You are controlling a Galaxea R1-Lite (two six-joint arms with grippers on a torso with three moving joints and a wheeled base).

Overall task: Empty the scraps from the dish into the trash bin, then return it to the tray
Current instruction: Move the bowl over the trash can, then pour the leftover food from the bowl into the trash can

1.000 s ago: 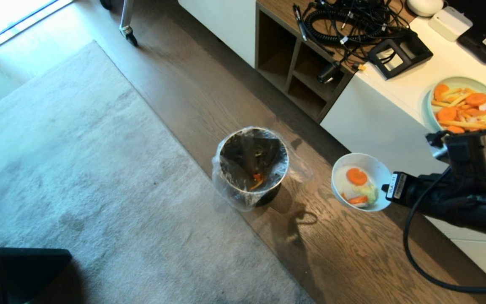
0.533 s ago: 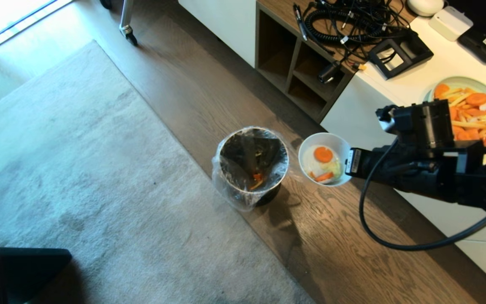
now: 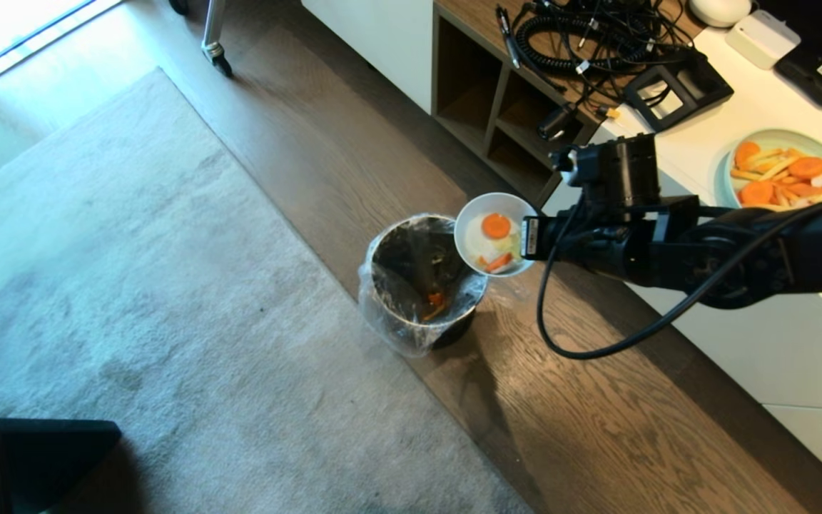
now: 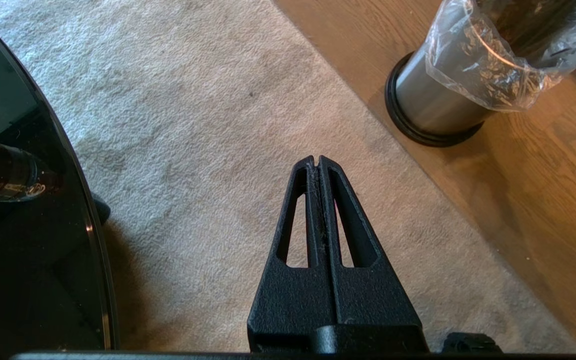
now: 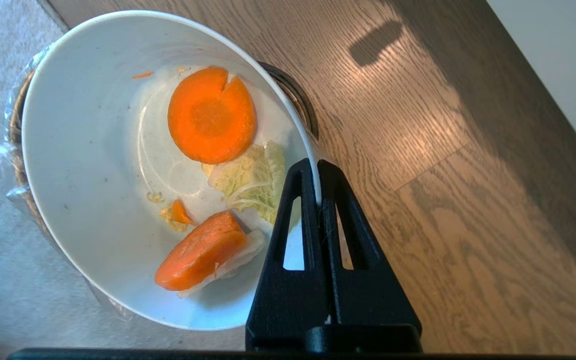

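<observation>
Head view: right tool [image 3: 525, 239] clamped on dish [image 3: 474, 230] rim, dish overlapping trash bin [image 3: 411, 325] edge

The right arm [image 3: 725, 257] was matte black, with a boxy wrist camera [image 3: 614, 171], a looping black cable [image 3: 596, 335], a white barcode label [image 3: 532, 238] and slotted triangular fingers [image 5: 313, 220].

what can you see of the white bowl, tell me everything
The dish is a small, round, deep-sided white bowl, ceramic by its look, smeared inside. It holds the scraps: one round carrot slice, a second carrot piece, a pale leafy bit and small crumbs. The right gripper is shut on its rim, one finger inside and one outside. The bowl is in the air, tilted slightly, overlapping the right edge of the trash bin; nothing has spilled out.
</observation>
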